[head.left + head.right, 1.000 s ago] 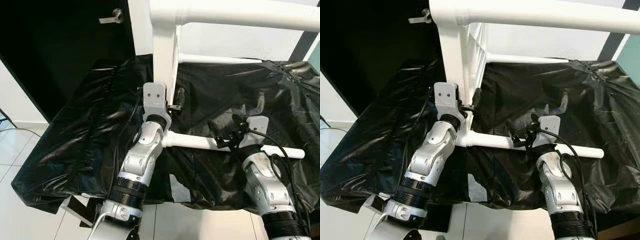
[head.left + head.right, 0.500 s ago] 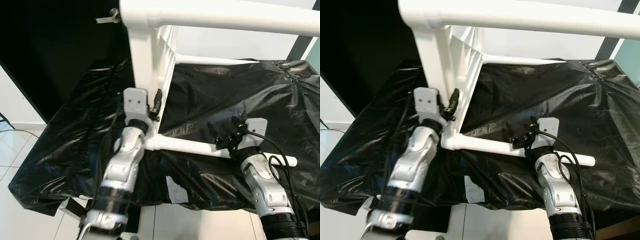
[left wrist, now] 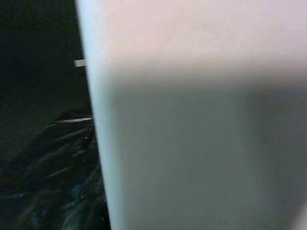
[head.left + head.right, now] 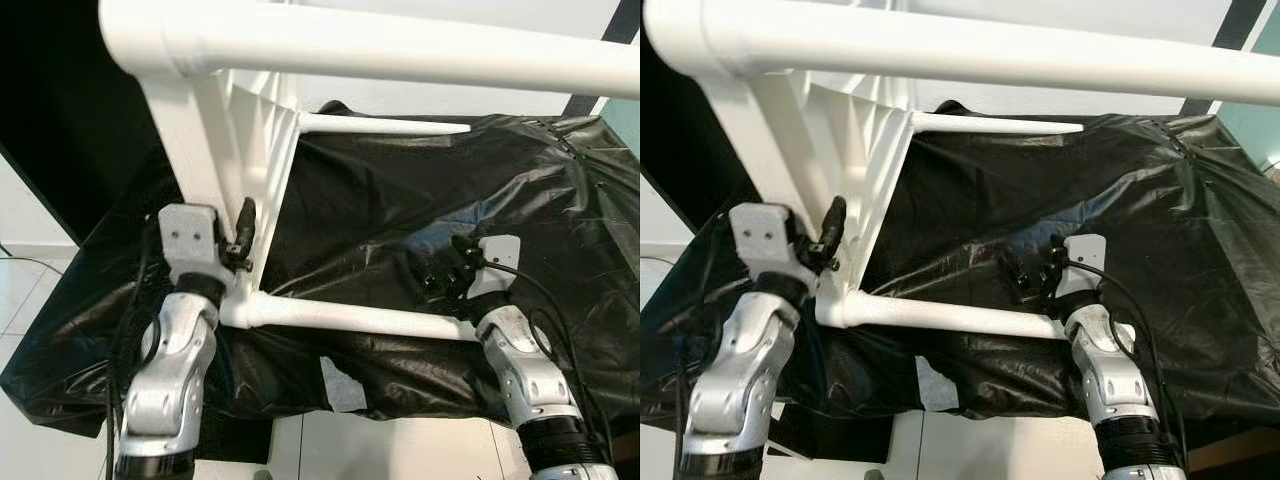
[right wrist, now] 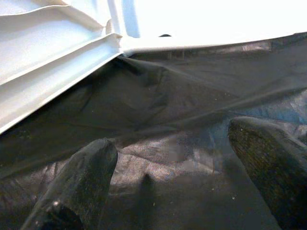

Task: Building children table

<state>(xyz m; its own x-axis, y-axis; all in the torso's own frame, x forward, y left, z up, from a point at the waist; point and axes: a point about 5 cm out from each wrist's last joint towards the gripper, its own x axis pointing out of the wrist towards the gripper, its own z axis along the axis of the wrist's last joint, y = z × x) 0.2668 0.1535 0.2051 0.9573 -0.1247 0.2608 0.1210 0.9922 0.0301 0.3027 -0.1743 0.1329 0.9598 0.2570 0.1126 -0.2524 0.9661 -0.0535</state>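
Observation:
The white children table (image 4: 228,140) lies on its side on a black plastic sheet (image 4: 400,200), ribbed underside facing right. One leg (image 4: 380,48) crosses the top of the head views, another leg (image 4: 350,318) runs low from left to right, and a third (image 4: 385,125) lies further back. My left gripper (image 4: 232,238) is shut on the tabletop's edge near the lower corner, with one black finger (image 4: 244,222) showing. That white surface (image 3: 201,120) sits close up in the left wrist view. My right gripper (image 4: 440,272) hangs open just above the low leg; its fingers (image 5: 76,187) are apart over the sheet.
The black sheet covers a raised surface whose front edge (image 4: 380,385) drops to light floor tiles (image 4: 25,290). A dark doorway (image 4: 60,110) stands at the left and a white wall (image 4: 500,100) lies behind.
My left gripper has swung left with the table's corner, so the tabletop has turned. The low leg has slid left beneath my right gripper.

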